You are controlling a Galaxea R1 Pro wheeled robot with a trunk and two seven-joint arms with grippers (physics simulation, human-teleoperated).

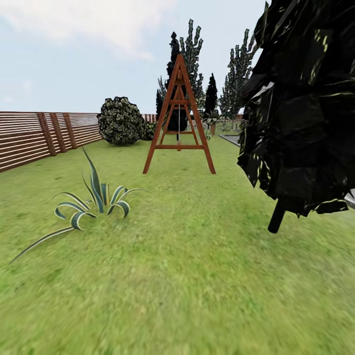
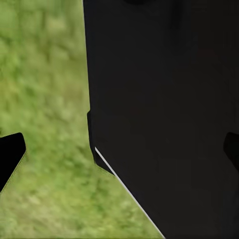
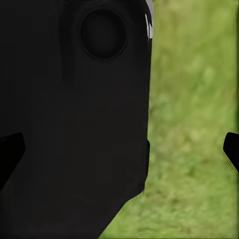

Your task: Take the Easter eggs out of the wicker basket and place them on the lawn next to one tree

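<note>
The lawn spreads wide and green ahead of me. At the right stands a tree with a dark blocky crown on a slim dark trunk. The three Easter eggs and the wicker basket are out of view. In the left wrist view my left gripper is open, its dark fingertips far apart over grass and a black part of my own body. My right gripper is open in the same way, with its fingertips at the picture's edges. Neither holds anything.
A spiky striped plant grows at the left. A red-brown wooden A-frame stands mid-lawn, a round shrub behind it. A slatted brown fence runs along the left. Tall dark trees and grey paving lie far off.
</note>
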